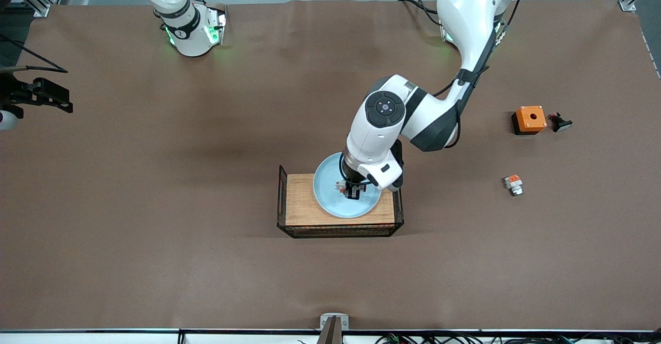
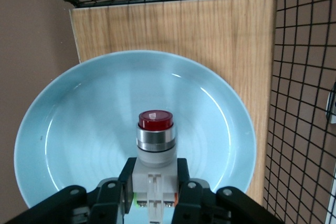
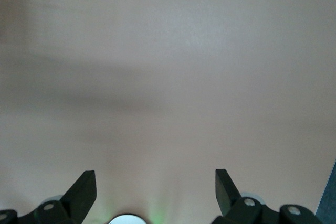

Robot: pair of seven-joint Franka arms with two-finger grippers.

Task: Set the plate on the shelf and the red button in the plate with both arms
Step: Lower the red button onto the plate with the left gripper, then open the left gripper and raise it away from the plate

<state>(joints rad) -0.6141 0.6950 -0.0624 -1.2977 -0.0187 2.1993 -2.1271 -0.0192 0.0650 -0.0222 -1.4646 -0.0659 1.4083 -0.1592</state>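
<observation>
Left gripper [image 2: 154, 192] pinches red button [image 2: 154, 142] over plate [image 1: 330, 204] on wooden rack [image 1: 299, 204]. Right gripper [image 3: 156, 187] spread wide, waiting above bare table [image 3: 168, 77].

1 plate [image 1: 330, 202], 1 red button [image 2: 155, 120], 1 wooden rack [image 1: 302, 204], 1 orange box [image 1: 530, 119], 1 white-orange switch [image 1: 513, 184], 1 black part [image 1: 559, 122], 2 arms.

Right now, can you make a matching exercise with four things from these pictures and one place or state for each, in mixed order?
Things:
1. plate
2. red button
3. orange box
4. right gripper

Places or states:
A. open, over bare table
B. on the wooden rack
C. between the left gripper's fingers, over the plate
D. on the table toward the left arm's end

Pairs: 1-B, 2-C, 3-D, 4-A
</observation>
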